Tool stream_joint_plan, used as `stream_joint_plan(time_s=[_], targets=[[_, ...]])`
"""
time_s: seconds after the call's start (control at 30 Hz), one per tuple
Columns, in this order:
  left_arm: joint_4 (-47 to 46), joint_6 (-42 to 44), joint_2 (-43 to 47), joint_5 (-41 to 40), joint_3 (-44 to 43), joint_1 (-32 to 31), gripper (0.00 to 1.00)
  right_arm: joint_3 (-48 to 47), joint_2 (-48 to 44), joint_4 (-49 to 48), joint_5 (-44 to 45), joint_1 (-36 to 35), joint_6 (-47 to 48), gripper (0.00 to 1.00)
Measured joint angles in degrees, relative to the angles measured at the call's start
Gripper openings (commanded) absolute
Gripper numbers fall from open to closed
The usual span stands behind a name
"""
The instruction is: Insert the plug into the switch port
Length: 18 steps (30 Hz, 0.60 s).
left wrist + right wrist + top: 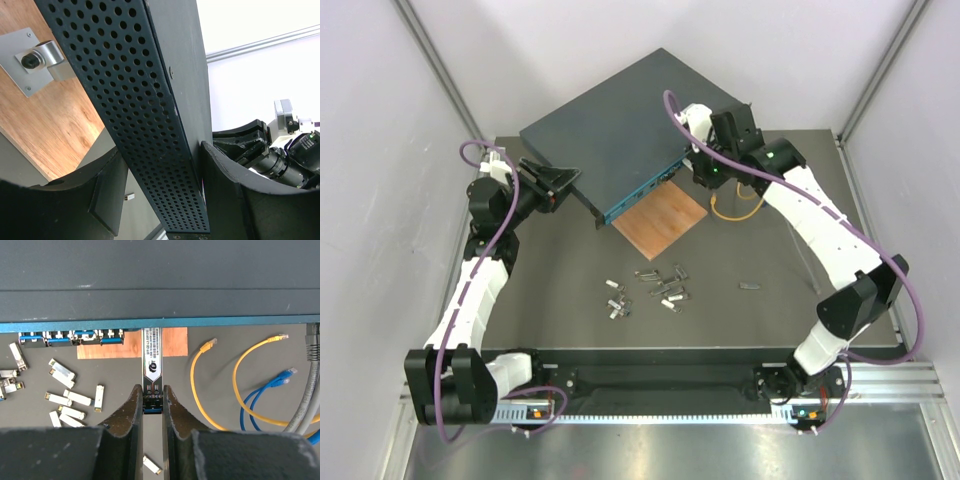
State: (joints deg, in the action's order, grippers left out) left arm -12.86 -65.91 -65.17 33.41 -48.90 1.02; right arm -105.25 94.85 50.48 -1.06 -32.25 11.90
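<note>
Counts:
- Switch [610, 125]: one. It sits diagonally at the back of the table [570, 310], teal front face toward the arms.
- Sockets [70, 336]: four show in the right wrist view, in a row on the teal face, each with blue in it.
- Plug [151, 362]: one held. It is a slim metal module with a printed label.
- Spare plugs [655, 288]: about a dozen, scattered mid-table. Some overlap, so the exact count is uncertain. One lies apart to the right and one lies under the right wrist.
- Board [660, 222]: one, brown, partly under the switch's front edge. The left wrist view shows one metal bracket [35, 60] screwed to it.
- Cables, right of the board: two yellow cables [200, 375], two blue cable ends [286, 377] and one grey cable [310, 390].

Grippers:
- The right gripper [152, 390] is clenched on the rear end of the plug, one finger on each side.
- The plug runs straight ahead of the fingers. Its far end meets the teal face just right of the four sockets.
- The switch's edge hides the tip, so I cannot tell how far in it is.
- The left gripper [563, 188] is at the switch's left corner, well apart from the plug.
- In the wrist view its fingers [102, 200] straddle the perforated side wall, one on each side and both against the metal. It is grasping the switch.
</note>
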Motion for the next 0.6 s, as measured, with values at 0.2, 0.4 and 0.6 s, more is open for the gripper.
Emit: stream_joint_plan(time_s=[0.2, 0.4, 0.6], targets=[[0.0, 0.0, -0.02, 0.02, 0.0, 0.0, 0.0, 2.21, -0.74, -1.42, 0.0, -0.02, 0.04, 0.0], [-0.02, 0.0, -0.02, 0.02, 0.02, 0.0, 0.0, 2.49, -0.74, -1.64, -0.04, -0.02, 0.04, 0.0], [-0.02, 0.0, -0.02, 0.0, 0.02, 0.0, 0.0, 1.88, -0.72, -1.57, -0.04, -0.02, 0.04, 0.0]])
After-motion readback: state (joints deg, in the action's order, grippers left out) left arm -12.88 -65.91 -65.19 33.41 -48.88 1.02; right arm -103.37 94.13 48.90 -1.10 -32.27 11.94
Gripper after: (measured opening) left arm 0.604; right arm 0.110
